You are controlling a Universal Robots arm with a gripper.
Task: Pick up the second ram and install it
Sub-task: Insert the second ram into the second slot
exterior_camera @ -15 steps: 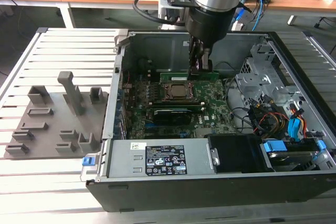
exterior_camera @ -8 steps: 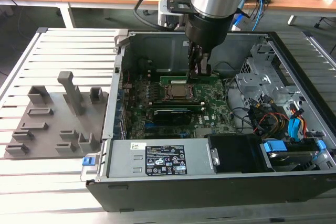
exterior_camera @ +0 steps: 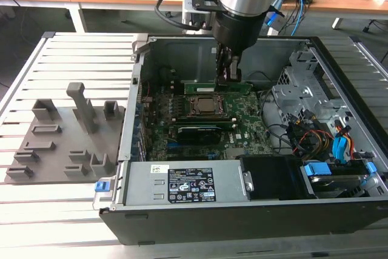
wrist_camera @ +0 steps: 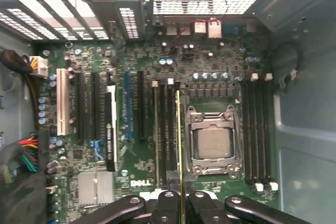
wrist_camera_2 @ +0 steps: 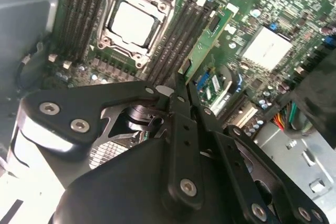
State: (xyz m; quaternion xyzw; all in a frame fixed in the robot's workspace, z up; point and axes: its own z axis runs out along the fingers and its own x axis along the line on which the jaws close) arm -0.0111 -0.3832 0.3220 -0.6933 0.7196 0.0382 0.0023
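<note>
The second ram (exterior_camera: 215,87) is a thin green stick that I hold level above the motherboard (exterior_camera: 245,128) inside the open computer case (exterior_camera: 242,216). My gripper (exterior_camera: 227,79) is shut on its upper edge near its middle. In the first wrist view the ram (wrist_camera: 179,140) shows edge-on between my fingertips (wrist_camera: 167,203), lined up along the black memory slots (wrist_camera: 168,129) beside the CPU socket (wrist_camera: 212,142). In the second wrist view the ram (wrist_camera_2: 207,40) sticks out past my gripper (wrist_camera_2: 181,90) over those slots. I cannot tell if it touches a slot.
Another green stick (exterior_camera: 203,121) sits in a slot by the CPU socket (exterior_camera: 203,106), with a long black card (exterior_camera: 197,133) beside it. The power supply (exterior_camera: 188,183) is in front. Drive cage and cables (exterior_camera: 315,119) are on the exterior view's right, a grey holder tray (exterior_camera: 60,144) on its left.
</note>
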